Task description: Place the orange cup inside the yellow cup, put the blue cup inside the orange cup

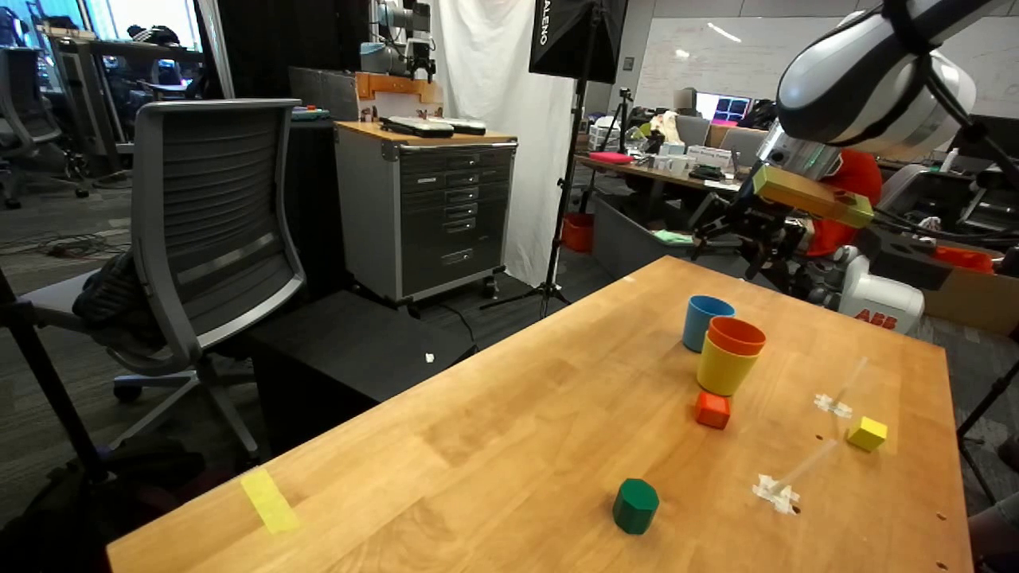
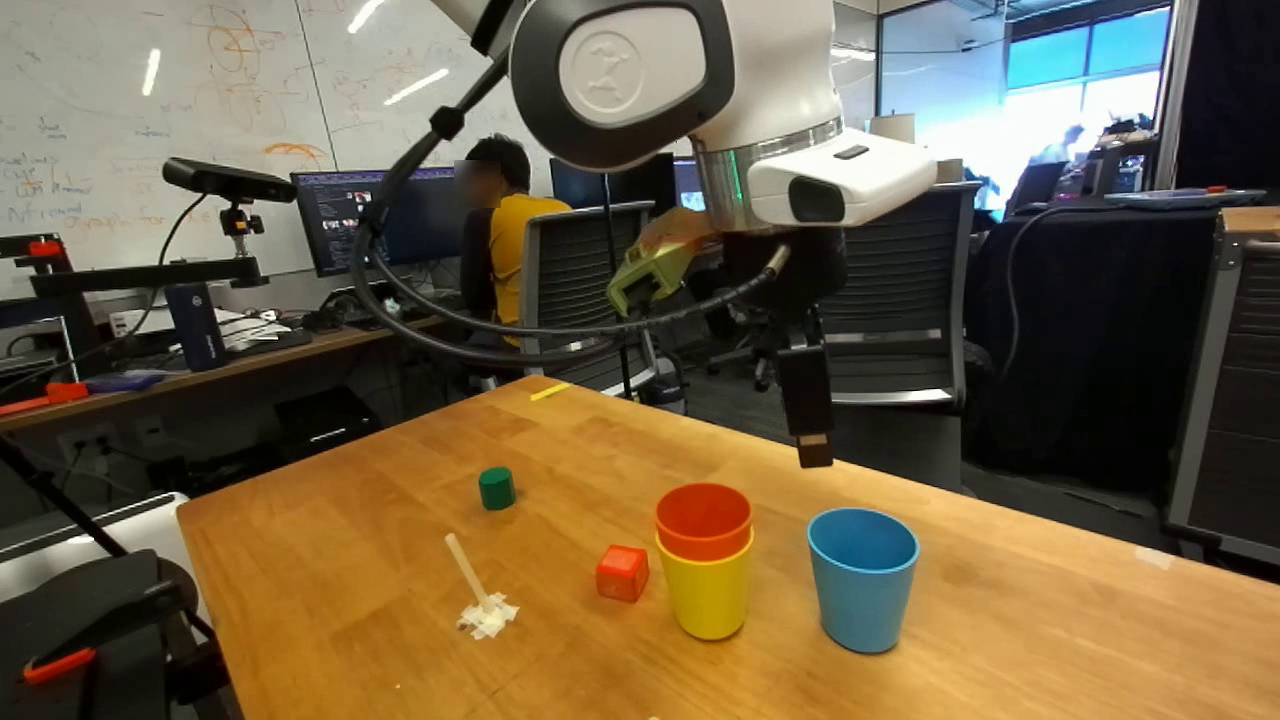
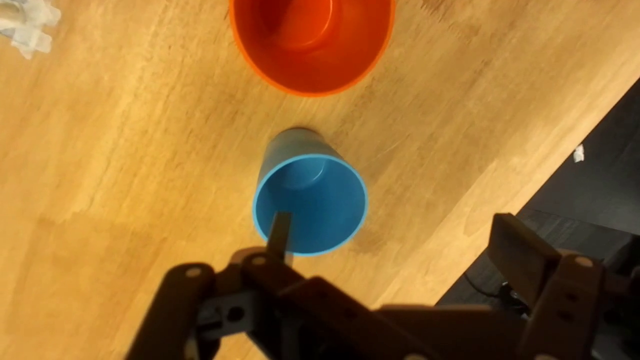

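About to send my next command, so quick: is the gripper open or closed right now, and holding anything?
Gripper: open, holding nothing; the blue cup is not in its grasp.

Warm, strong light lies across the honey-coloured wooden table (image 1: 478, 461), which reads bright in all three views. Beyond the table in an exterior view, a tall glass window (image 2: 1120, 120) is overexposed, almost white low down; thin streaks of glare mark the glossy whiteboard (image 2: 200, 110), the black cloth drape (image 2: 1090, 360) keeps little detail, and a seated person (image 2: 530, 215) in a yellow-and-black top has a blurred face. In the wrist view, faint, soft-edged shadow touches the table by the blue plastic tapered cup (image 3: 325, 200); above the table, the black two-fingered gripper (image 3: 390, 220) is dark and out of focus.
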`<state>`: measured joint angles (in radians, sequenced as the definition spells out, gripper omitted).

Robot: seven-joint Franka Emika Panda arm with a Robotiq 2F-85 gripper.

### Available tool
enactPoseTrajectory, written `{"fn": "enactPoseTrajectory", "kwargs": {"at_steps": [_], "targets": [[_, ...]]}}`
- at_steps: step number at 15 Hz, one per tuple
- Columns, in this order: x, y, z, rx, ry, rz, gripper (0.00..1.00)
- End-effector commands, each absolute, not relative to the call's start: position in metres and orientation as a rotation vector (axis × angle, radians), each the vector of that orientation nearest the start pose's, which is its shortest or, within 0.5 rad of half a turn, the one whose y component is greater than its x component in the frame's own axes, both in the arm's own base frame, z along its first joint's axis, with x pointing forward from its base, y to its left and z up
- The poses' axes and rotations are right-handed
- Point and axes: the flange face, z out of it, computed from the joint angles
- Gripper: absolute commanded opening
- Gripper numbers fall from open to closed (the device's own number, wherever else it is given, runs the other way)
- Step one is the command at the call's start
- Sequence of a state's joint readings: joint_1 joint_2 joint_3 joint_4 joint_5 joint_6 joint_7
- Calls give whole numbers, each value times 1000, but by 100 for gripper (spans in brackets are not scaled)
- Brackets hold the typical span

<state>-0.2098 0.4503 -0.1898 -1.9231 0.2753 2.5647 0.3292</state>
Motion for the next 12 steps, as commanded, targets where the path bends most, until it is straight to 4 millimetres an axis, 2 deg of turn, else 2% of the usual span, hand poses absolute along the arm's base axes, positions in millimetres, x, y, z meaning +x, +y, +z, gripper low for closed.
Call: {"fn": "enactPoseTrajectory", "kwargs": {"at_steps": [1, 7, 12], "targets": [[617, -261, 278, -2709, 1397, -288, 100], [642, -263, 263, -2722, 1392, -205, 100], [654, -267, 245, -2733, 1400, -136, 100]]}}
